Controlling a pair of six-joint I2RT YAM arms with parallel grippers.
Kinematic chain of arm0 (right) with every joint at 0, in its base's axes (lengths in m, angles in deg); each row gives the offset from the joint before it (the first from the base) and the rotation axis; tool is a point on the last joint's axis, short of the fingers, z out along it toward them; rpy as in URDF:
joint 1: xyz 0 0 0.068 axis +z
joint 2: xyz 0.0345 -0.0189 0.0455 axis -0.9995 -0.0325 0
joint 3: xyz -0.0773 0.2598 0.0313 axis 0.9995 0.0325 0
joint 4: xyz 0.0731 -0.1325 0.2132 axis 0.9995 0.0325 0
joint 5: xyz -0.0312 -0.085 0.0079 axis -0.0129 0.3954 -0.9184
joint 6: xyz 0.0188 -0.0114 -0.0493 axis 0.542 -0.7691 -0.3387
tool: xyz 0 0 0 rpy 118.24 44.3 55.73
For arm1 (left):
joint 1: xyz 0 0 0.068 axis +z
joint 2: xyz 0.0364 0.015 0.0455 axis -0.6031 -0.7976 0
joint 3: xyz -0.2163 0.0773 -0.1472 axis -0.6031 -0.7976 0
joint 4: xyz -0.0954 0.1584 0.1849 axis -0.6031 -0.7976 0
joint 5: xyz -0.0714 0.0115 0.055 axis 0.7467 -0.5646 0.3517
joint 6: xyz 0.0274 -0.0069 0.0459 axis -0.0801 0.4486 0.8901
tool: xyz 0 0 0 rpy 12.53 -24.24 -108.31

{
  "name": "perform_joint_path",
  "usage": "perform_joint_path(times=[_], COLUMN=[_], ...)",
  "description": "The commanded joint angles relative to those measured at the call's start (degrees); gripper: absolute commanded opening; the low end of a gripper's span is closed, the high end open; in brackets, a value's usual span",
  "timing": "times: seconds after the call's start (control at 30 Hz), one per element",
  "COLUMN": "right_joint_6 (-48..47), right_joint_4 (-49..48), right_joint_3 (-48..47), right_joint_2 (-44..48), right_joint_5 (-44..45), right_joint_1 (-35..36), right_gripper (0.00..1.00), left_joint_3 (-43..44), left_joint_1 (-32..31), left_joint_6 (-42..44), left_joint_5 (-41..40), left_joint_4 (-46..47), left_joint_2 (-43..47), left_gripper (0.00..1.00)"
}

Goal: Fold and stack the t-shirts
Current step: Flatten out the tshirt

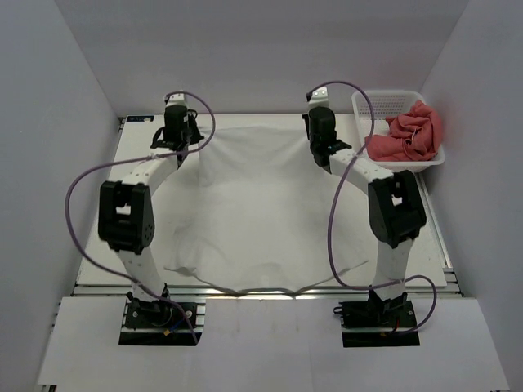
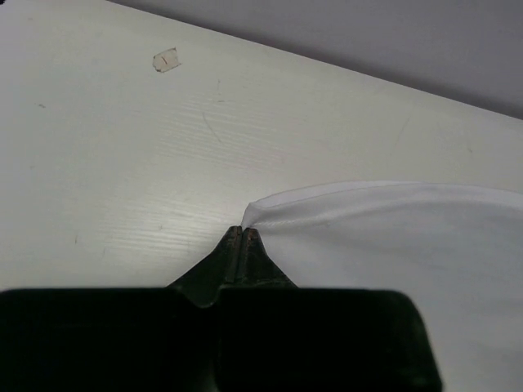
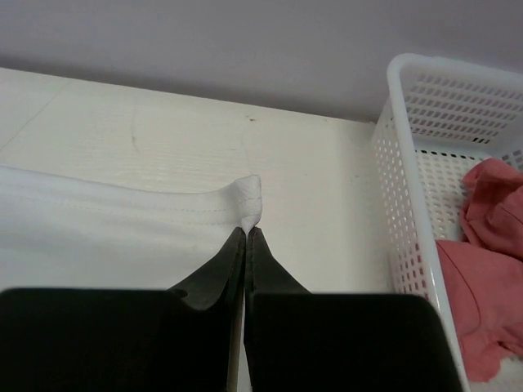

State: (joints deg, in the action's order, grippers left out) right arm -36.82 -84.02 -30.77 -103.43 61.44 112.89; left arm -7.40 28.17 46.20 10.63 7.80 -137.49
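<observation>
Top external view: the left arm (image 1: 124, 214) and right arm (image 1: 395, 209) both rise from their bases at the near edge, bend at the elbow and reach to the far side of the table (image 1: 429, 261). A white t-shirt (image 1: 261, 204) is held stretched between them, its far edge running from one wrist to the other and its near hem rumpled at the table's front edge. A purple cable (image 1: 78, 204) loops out beside each arm. At the far right corner stands a white basket (image 1: 391, 101) holding a crumpled pink garment (image 1: 413, 135), just beside the right wrist.

Left wrist view: the left gripper (image 2: 245, 233) is raised well above the tabletop, its jaws pressed together on a far corner of the white t-shirt, whose hem trails off to the right. A small scrap of tape (image 2: 166, 59) is stuck to the bare wood well ahead, apart from the cloth.

Right wrist view: the right gripper (image 3: 248, 231) is likewise closed, pinching the shirt's other far corner into a small bunched tuft above the tips. The basket's mesh wall stands near on the right, the pink garment inside it.
</observation>
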Motion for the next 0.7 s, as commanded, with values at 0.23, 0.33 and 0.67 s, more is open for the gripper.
perform_joint_path(times=[0.23, 0.33, 0.67], right_joint_6=[6.76, 9.22, 7.55], right_joint_4=[-0.78, 0.15, 12.01], right_joint_3=[-27.72, -35.32, -34.69], right_joint_2=[-23.95, -29.73, -19.26], right_joint_5=[-8.44, -11.60, -17.66], right_joint_1=[-5.94, -7.61, -7.62], right_gripper=[0.00, 0.00, 0.90], left_joint_3=[36.14, 47.92, 46.20], left_joint_1=[1.46, 2.16, 3.48], left_joint_6=[1.60, 1.60, 0.99], left_joint_5=[-0.25, -0.34, 1.77], left_joint_4=[-6.93, -10.62, -11.76], left_joint_2=[-30.81, -39.26, -30.35], left_gripper=[0.00, 0.00, 1.00])
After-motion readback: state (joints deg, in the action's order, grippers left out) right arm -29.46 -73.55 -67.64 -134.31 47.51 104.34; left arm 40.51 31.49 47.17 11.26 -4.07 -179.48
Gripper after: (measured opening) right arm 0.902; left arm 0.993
